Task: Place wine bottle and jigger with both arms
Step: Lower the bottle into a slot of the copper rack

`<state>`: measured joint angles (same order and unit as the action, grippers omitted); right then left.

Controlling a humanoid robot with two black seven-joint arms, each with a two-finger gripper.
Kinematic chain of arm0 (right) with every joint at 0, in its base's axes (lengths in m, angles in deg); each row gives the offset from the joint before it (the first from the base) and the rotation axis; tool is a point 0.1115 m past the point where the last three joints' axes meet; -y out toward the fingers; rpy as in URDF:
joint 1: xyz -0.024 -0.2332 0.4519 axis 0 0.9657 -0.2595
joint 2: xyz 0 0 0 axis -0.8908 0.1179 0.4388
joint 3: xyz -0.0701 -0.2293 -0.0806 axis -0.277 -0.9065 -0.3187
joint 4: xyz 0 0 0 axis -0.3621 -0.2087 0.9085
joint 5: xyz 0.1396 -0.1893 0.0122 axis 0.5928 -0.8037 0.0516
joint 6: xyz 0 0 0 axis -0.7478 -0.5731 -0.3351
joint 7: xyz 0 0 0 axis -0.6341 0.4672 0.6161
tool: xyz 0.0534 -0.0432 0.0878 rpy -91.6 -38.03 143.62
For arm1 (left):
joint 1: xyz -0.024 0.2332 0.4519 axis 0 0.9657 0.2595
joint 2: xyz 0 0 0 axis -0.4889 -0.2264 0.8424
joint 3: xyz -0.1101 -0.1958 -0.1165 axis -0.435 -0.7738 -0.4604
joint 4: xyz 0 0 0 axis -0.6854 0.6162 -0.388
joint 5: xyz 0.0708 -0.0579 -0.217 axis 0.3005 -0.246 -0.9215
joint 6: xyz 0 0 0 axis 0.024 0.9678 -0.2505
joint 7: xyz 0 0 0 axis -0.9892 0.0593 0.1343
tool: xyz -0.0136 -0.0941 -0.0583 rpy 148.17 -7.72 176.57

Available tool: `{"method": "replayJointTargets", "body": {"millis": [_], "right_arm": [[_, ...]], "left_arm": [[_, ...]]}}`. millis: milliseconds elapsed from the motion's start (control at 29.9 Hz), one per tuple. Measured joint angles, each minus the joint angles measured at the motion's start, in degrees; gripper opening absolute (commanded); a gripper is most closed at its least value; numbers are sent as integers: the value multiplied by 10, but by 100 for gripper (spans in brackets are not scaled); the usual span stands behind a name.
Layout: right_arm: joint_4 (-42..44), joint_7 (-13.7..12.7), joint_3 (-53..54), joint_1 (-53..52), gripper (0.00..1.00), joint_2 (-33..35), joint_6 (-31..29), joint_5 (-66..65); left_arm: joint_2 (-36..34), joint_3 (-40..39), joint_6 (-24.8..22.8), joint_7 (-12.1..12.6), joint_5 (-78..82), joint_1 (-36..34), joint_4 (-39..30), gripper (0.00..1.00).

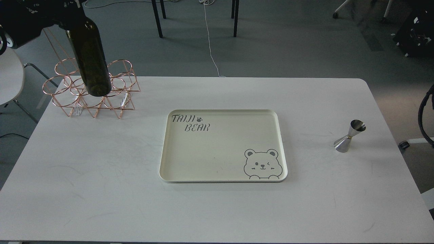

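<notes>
The wine bottle (90, 57) is dark olive green and hangs tilted over the copper wire rack (91, 89) at the table's back left. No rack ring crosses its base, so the bottle is off the table. My left gripper (69, 15) is a dark mass at the top left. It covers the bottle's neck and holds the bottle there. Its fingers cannot be told apart. The steel jigger (349, 136) with a gold waist band stands alone on the table at the right. My right gripper is out of view. Only a black cable (425, 115) shows at the right edge.
A cream tray (165, 162), printed with a bear and the words TAIJI BEAR, lies in the middle of the white table (101, 189). A white chair (10, 74) stands off the left side. Dark chair legs (157, 20) stand beyond the far edge.
</notes>
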<state>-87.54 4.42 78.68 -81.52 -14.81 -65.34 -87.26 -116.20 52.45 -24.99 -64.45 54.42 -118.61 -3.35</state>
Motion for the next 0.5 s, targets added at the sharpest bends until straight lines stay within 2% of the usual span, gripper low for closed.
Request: {"method": "replayJointTargets", "body": {"millis": [502], "right_arm": [[0,0,-1,0,97,1,-1,0]], "left_arm": [[36,2,9,9,0,-3,7,13]]}}
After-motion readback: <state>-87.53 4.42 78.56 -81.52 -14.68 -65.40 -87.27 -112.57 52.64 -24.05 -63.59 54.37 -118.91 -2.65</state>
